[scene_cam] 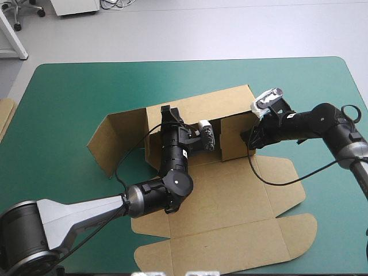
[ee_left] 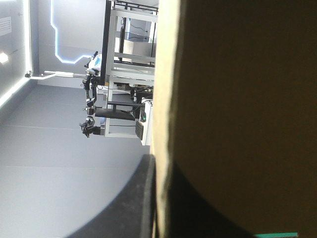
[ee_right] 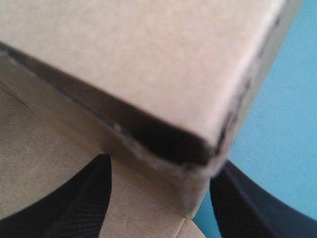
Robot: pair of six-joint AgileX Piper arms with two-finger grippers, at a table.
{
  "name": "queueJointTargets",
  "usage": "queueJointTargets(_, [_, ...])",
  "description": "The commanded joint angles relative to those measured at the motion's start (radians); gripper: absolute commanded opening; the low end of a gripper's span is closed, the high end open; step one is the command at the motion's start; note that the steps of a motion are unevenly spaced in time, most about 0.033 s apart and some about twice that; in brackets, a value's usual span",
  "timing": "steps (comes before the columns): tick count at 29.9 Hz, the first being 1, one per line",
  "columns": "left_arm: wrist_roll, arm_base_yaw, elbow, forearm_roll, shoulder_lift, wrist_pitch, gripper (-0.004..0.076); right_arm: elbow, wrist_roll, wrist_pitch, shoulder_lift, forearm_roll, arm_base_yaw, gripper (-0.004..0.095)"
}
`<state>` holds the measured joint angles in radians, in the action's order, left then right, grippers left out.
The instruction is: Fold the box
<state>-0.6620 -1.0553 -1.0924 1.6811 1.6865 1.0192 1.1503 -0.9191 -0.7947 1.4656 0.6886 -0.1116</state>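
Got the brown cut-cardboard box (scene_cam: 230, 195) mid-table on the teal-green cover (scene_cam: 86, 92), far walls up and the lid lying flat toward the near edge. Seeing the left gripper (ee_left: 161, 163) pinched tight on an upright wall's edge, sheet sandwiched between its black fingers (ee_left: 133, 208). Spotted the right gripper (ee_right: 163, 163) spread wide, straddling a raised wall corner, not clamping.
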Motion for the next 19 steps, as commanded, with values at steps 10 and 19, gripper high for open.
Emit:
queueJointTargets(10, [-0.013,-0.005,-0.027,0.089,-0.053,-0.045,-0.001,-0.169,-0.113,0.253,-0.051,0.157,-0.062,0.0347])
queueJointTargets(19, [0.003,-0.005,-0.027,0.096,-0.063,-0.061,-0.001,-0.201,-0.164,0.349,-0.051,0.205,-0.12,0.0161])
